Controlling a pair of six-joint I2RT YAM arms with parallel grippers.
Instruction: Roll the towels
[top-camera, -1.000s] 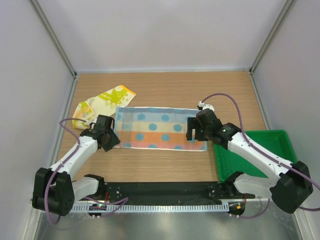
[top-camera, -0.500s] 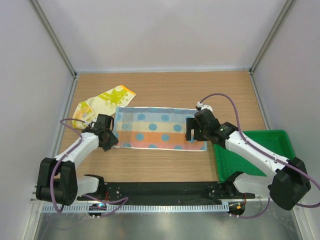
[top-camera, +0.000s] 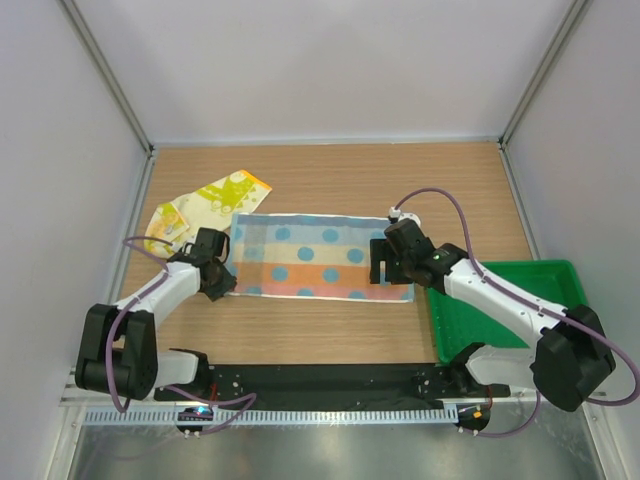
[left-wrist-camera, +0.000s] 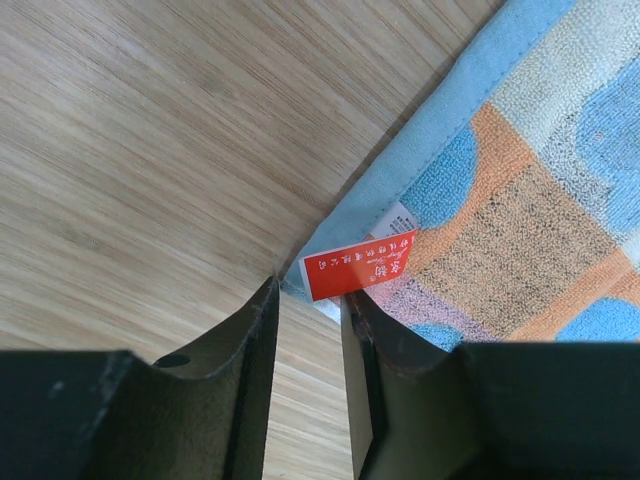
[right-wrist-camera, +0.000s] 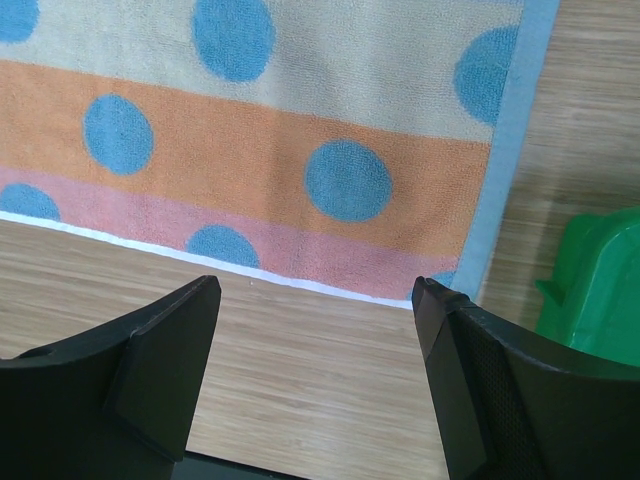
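The blue polka-dot towel (top-camera: 320, 257) lies flat and spread out mid-table, with orange and pink bands (right-wrist-camera: 300, 130). Its near left corner, with a red tag (left-wrist-camera: 358, 265), sits right at the tips of my left gripper (left-wrist-camera: 310, 290), whose jaws stand a narrow gap apart with bare wood showing between them. From above, the left gripper (top-camera: 228, 282) is at that corner. My right gripper (right-wrist-camera: 315, 290) hangs wide open over the towel's near right edge, nothing between its fingers; from above the right gripper (top-camera: 385, 268) is there too. The yellow towel (top-camera: 205, 205) lies crumpled at the back left.
A green plastic tray (top-camera: 510, 300) sits at the near right, its corner (right-wrist-camera: 600, 270) just right of the right gripper. Grey walls close in the table on three sides. The black base rail (top-camera: 320, 385) runs along the near edge.
The left gripper's jaws have narrowed around the towel's corner. Both arms have shifted slightly; the towels have not moved.
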